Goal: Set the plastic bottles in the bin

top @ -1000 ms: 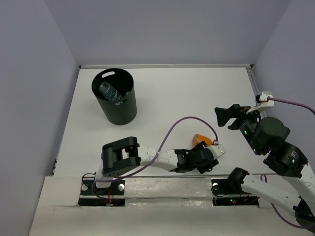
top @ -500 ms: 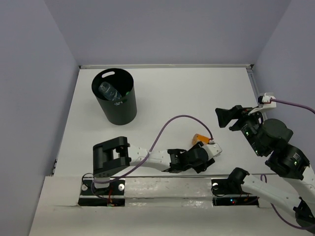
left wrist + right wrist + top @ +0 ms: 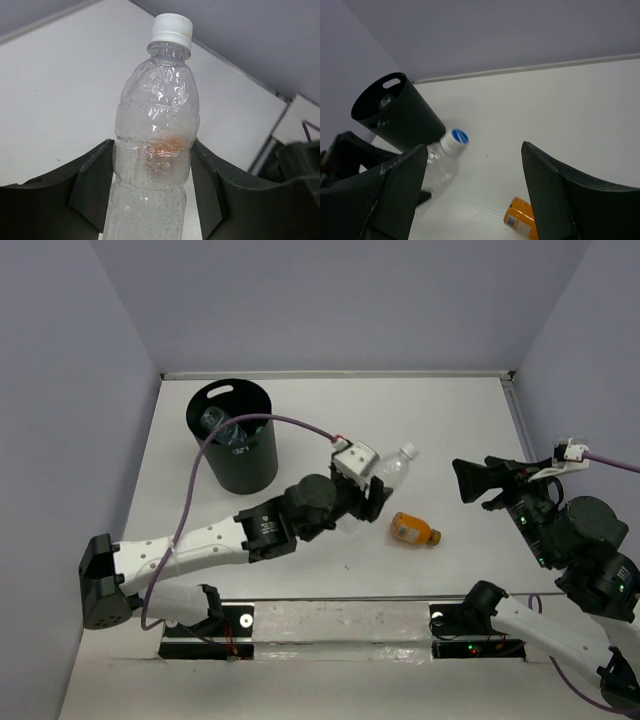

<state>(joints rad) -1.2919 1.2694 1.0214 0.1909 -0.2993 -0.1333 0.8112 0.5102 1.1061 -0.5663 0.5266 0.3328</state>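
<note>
The left claw [image 3: 152, 160] is clenched on a clear bottle [image 3: 159, 95] with a white cap, holding it off the table [image 3: 330, 420] by its lower body, with the neck and cap sticking out past the fingers. In the top view the bottle sits to the right of the bin [image 3: 240, 465], apart from it, cap pointing away.

The bottle looks empty and thin-walled, so it is probably very light. Its crinkled, dimpled sides suggest it dents easily under a squeeze. The smooth plastic may slip or twist between the pads, so a hold across the ribbed middle, as it is now, seems safer than one at the tapering shoulder or the cap.

An orange bottle [image 3: 414, 530] lies on its side on the table just below and to the right of the held one, not yet in the bin. At least one clear bottle [image 3: 215, 422] already lies inside the bin.

The right claw [image 3: 465, 480] hangs released and empty at the right side, well away from the bin.

The path across to the bin looks open over bare table. The left arm's purple cable [image 3: 290, 423] loops above the bin's rim and may brush it or the bottle during the drop.
</note>
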